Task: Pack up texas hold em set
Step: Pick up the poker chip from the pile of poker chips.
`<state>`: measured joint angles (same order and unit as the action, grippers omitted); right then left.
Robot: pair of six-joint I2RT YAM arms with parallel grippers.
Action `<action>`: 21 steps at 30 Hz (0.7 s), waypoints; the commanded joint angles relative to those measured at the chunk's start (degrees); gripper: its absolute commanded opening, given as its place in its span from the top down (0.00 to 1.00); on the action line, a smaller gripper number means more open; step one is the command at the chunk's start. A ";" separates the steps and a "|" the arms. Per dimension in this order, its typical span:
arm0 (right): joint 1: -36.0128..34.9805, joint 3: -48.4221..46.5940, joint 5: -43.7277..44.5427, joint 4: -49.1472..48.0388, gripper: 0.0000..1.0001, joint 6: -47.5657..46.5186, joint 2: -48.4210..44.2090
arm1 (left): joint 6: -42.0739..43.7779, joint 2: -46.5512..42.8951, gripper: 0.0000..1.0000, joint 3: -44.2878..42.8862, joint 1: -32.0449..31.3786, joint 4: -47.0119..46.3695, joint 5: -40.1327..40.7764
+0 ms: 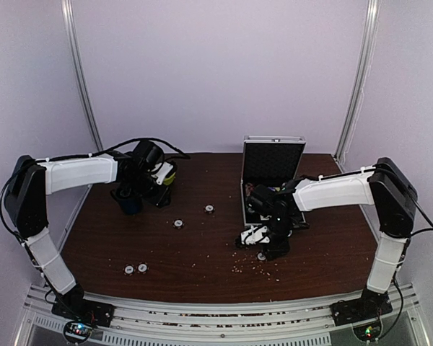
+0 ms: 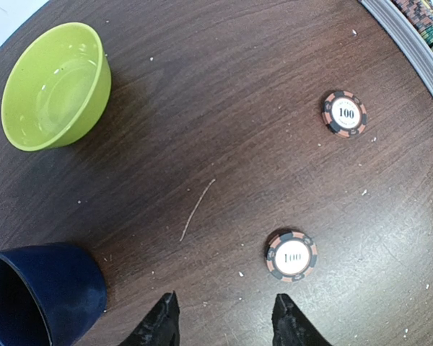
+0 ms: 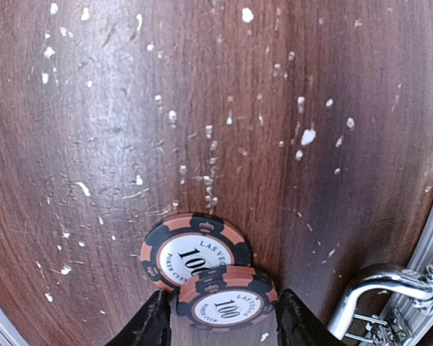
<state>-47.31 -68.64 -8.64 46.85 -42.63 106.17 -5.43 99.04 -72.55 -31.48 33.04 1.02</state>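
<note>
Right gripper (image 3: 224,311) is pinching a salmon-and-black "100" chip (image 3: 227,297) right over its twin (image 3: 191,252); left gripper (image 2: 225,308) is spread apart, empty.

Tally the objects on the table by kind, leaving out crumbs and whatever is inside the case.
Round orange-and-black poker chips: 6
Lime-green bowl: 1
Dark blue mug: 1
Open silver aluminium briefcase: 1
Total: 9

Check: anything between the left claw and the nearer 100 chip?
Nothing visible. Only bare tabletop lies between the left claw and the nearer 100 chip. The dark blue mug sits off to the side, outside that path.
</note>
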 commanded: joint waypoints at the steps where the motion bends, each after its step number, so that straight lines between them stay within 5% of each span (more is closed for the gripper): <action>1: 0.44 0.29 -1.52 0.60 0.53 0.26 1.52 | 0.79 1.06 0.56 -1.54 0.52 -0.86 -1.01; 10: 0.31 -2.30 -2.86 2.69 0.79 1.51 2.61 | 0.82 1.06 0.56 -1.54 0.48 -0.85 -1.02; 21: -2.44 -4.75 -2.37 3.94 0.81 3.51 1.64 | 0.77 1.24 0.56 -1.54 0.51 -0.69 -1.26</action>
<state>-48.34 -71.44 -10.66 49.74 -40.32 107.70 -5.43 99.13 -72.55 -31.48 33.04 0.60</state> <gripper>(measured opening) 0.393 0.443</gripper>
